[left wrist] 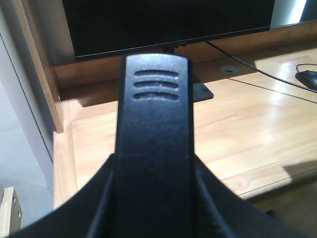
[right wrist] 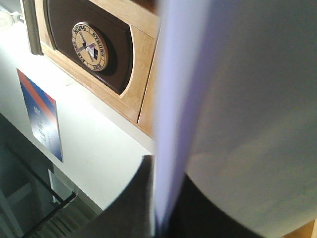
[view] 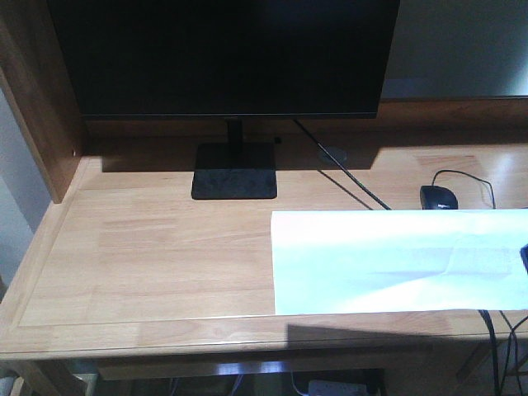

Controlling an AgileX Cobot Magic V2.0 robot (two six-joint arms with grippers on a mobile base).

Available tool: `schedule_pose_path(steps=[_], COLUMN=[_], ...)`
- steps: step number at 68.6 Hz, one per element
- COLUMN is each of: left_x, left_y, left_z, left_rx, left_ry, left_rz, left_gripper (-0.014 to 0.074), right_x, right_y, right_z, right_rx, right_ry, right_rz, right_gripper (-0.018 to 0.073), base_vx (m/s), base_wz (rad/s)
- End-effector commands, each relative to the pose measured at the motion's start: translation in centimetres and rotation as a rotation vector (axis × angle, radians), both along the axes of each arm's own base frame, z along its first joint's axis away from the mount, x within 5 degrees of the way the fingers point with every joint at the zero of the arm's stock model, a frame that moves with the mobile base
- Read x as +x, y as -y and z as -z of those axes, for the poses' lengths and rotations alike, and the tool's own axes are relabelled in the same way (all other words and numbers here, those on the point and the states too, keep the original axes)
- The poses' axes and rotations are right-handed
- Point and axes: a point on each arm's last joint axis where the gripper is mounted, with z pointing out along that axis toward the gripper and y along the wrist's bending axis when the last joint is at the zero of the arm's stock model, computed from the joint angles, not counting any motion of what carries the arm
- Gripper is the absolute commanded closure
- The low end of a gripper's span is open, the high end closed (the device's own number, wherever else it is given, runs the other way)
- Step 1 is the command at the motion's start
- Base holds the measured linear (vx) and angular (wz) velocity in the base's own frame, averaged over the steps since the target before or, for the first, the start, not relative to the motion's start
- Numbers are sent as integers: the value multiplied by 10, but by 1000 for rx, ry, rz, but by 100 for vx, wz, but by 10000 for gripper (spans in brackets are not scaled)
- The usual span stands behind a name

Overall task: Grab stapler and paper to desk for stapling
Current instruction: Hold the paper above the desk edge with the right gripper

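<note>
**Paper and stapler yet to be set down**

The desk is taken as the drop site, with a monitor standing at its back edge. The paper is held up in front of the desk's right part, and its right end runs out of the front view. It is judged neither delivered nor released. In the right wrist view the sheet is seen edge-on, pinched between the closed jaws of the right gripper.

No stapler is seen on the desktop. The stapler is held clamped in the left gripper, near the left front corner and apparently short of the desk. Setting down and letting go of both items are judged outstanding.

A mouse is noted toward the back right.

Writing: a round emblem carries ringed lettering that is too small to read. Print on a red-and-blue poster is blurred. No brand can be read elsewhere
</note>
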Motion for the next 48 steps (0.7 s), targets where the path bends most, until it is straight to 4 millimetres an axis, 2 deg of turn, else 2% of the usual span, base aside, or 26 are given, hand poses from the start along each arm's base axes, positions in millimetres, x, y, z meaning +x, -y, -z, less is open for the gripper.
schedule_pose_path(steps=[1,48], left_x=[1,1], left_y=[1,1], left_z=[-18,-18], left_rx=[-40,-40], left_ry=[126,126], left_rz=[11,11], left_gripper=[603,603], right_x=[-2,-2], right_y=[0,0], right_z=[-13,-13], right_rx=[22,22], right_ry=[80,80], right_rz=[-6,-6], right_gripper=[564,564], base_vx=[0,0], base_wz=[0,0])
